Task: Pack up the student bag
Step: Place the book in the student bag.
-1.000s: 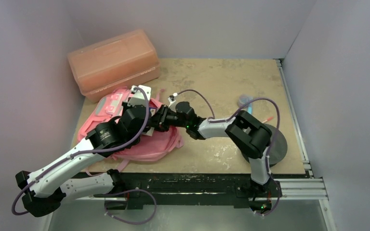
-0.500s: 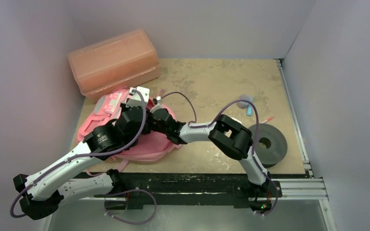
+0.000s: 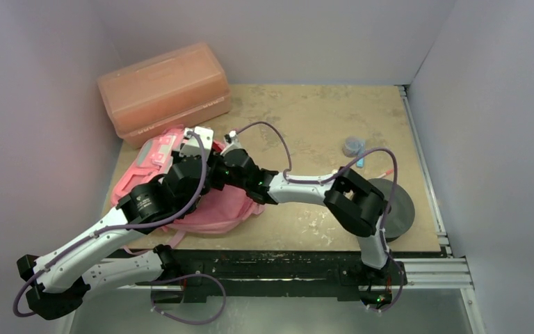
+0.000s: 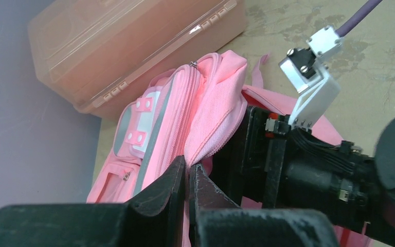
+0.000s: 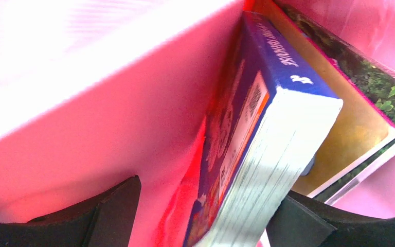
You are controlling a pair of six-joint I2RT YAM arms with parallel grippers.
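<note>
**Q:** Where is the bag, and how does it lie?

**A:** The soft pink fabric backpack [image 4: 154,118] lies directly ahead of my left gripper [image 4: 189,172]. Its long axis runs away from the gripper, with the top handle at the far end. The grey-striped front pockets face left, toward the rigid orange translucent plastic box [image 4: 133,46] just beyond.

**Q:** And the grippers?

**A:** The left one is pinched tight on the pink rim of the bag's mouth. My right gripper [image 5: 208,193] is inside the bag, fingers spread either side of a thick blue-spined paperback book [image 5: 267,103]. I cannot tell whether they press it. A flat leafy-green-covered book [image 5: 370,98] lies to the right.
</note>
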